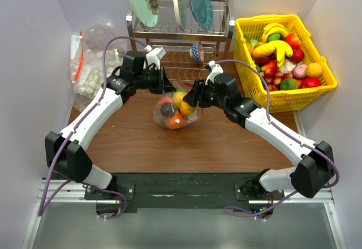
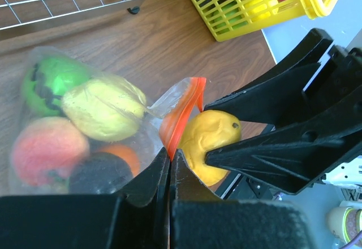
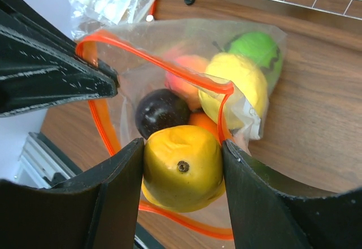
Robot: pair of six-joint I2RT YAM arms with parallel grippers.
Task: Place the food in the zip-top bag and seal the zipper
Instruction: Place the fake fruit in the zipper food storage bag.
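Observation:
The clear zip-top bag (image 1: 169, 115) is held up above mid-table with its mouth held open. My left gripper (image 2: 171, 154) is shut on the orange-red zipper (image 2: 184, 116) at the mouth's edge, and it shows in the right wrist view as black fingers (image 3: 56, 73) lifting that strip. My right gripper (image 3: 182, 146) is shut on a yellow fruit (image 3: 182, 170) right at the bag's mouth, over the zipper loop (image 3: 104, 127). Inside the bag lie a green fruit (image 3: 257, 48), a pale yellow one (image 3: 240, 85), a reddish peach (image 3: 186, 71), a dark plum (image 3: 161, 110) and an orange (image 3: 203, 123).
A yellow basket (image 1: 328, 82) full of toy fruit stands at the right edge. A metal dish rack (image 1: 181, 34) with plates is behind the bag. Clear bags of white lumps (image 1: 87, 71) lie at the far left.

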